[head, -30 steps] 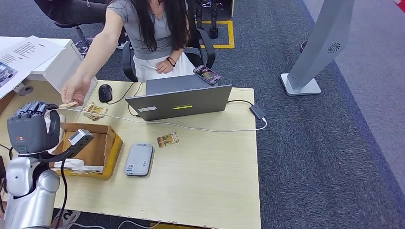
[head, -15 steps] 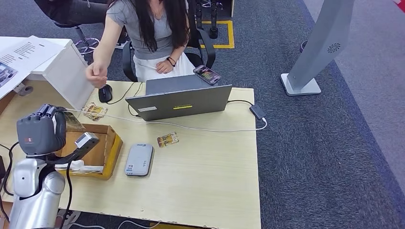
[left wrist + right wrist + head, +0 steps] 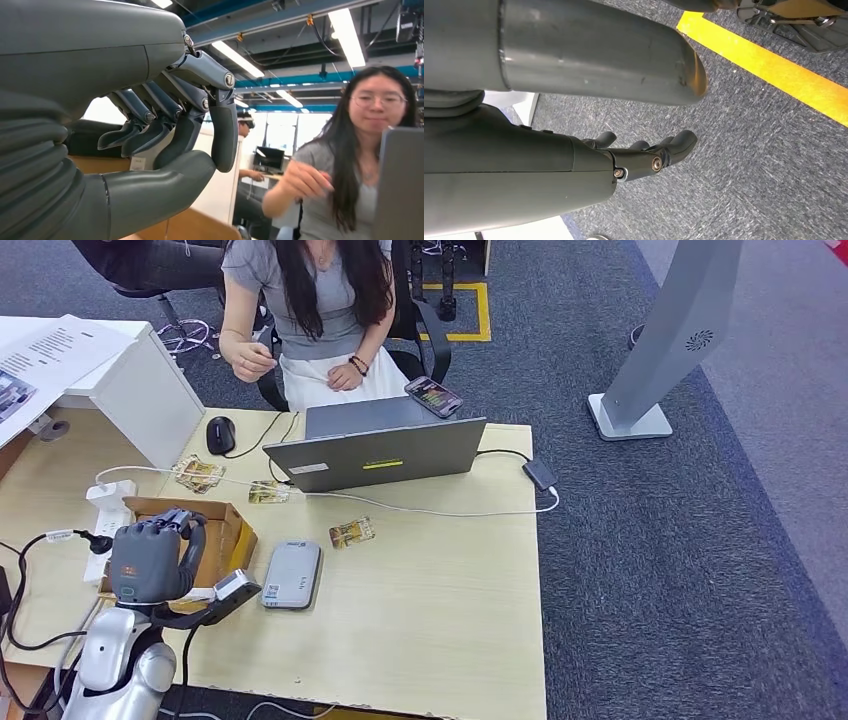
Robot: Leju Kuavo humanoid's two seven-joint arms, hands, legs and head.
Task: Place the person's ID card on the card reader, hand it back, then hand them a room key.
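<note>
Two cards and a pile of cards lay on the table [image 3: 440, 620]: a near card [image 3: 351, 533] at the reader's [image 3: 292, 575] 1 o'clock, a middle card [image 3: 268, 492] at its 12, a far pile [image 3: 197, 473] at its 11. Nothing sat on the reader. At its 9, over the box [image 3: 228, 540], the left hand [image 3: 150, 560] was curled in, empty. The right hand [image 3: 644, 155] hung loosely spread, empty. Which card was the ID or key was unclear; likely between handovers, the next move calling for a clean pinch on a flat card
</note>
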